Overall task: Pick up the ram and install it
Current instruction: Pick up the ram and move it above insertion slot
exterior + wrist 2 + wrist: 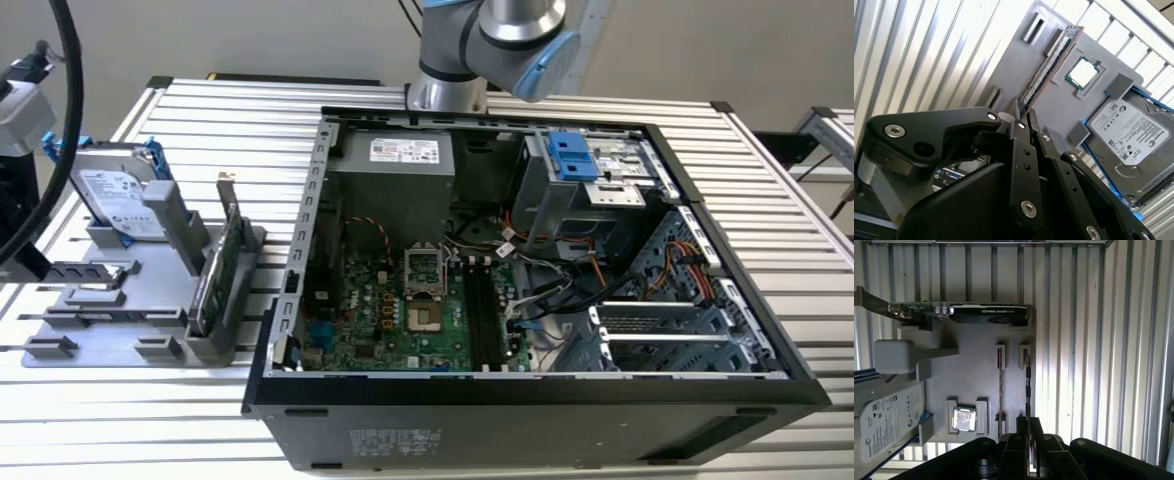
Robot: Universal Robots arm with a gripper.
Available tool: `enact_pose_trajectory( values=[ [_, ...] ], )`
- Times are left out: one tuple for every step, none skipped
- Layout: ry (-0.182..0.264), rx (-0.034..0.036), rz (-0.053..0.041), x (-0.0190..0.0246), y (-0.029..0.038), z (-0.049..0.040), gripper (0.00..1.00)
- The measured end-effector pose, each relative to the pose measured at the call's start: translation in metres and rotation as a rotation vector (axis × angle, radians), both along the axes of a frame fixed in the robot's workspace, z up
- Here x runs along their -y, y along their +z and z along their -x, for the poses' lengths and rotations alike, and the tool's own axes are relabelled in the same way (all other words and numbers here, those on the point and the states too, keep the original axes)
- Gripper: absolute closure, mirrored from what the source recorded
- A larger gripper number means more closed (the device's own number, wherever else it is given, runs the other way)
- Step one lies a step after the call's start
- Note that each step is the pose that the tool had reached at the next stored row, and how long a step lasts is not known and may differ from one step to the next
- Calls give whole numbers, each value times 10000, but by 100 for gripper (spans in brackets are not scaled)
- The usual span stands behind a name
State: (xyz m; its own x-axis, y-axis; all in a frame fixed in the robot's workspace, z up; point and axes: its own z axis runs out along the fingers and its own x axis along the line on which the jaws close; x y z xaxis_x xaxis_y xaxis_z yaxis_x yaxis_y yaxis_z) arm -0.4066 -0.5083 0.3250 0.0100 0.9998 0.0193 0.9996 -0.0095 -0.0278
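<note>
At the exterior view's left, a grey holder point(120, 290) lay on the slatted metal table point(787, 250). It carried a silver hard drive point(114, 195) propped at a tilt. Just to that drive's right, a green card point(220, 270) stood on edge. Right of the holder sat an open computer case point(534, 400) lying on its side, with its green motherboard point(387, 310) exposed. The arm point(487, 50) rose behind the case's far wall.

In both wrist views the gripper point(1028, 422) point(1024, 114) hung above the holder point(979, 375) point(1004, 65). Its jaws were drawn close, parted only by a narrow gap, and they held the ram.

The ram point(1027, 385) point(1046, 65) hung on edge above an empty slot of the holder, near the holder's bare outer edge. In both wrist views it ran lengthwise in line with the gap between the jaws. Its near end ran in between the fingertips point(1021, 426).

A square processor point(965, 419) point(1083, 72) rested in its own recess. It lay between the ram and the hard drive point(889, 425) point(1126, 135).

In the first wrist view the card point(961, 312) stood across the holder's far end, apart from the ram. A thin reddish strip point(1000, 385) ran parallel to the ram, between the ram and the processor.
</note>
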Motion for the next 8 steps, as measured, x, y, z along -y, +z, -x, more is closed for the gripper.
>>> enact_pose_trajectory(
  values=[
    [-1, 0, -1, 0, 8, 0, 100],
    [-1, 0, 0, 0, 18, 0, 100],
    [-1, 0, 0, 0, 26, 0, 100],
    [-1, 0, 0, 0, 34, 0, 100],
    [-1, 0, 0, 0, 42, 0, 100],
    [-1, 0, 0, 0, 50, 0, 100],
    [-1, 0, 0, 1, 59, 1, 100],
    [-1, 0, 0, 1, 68, 1, 100]
  ],
)
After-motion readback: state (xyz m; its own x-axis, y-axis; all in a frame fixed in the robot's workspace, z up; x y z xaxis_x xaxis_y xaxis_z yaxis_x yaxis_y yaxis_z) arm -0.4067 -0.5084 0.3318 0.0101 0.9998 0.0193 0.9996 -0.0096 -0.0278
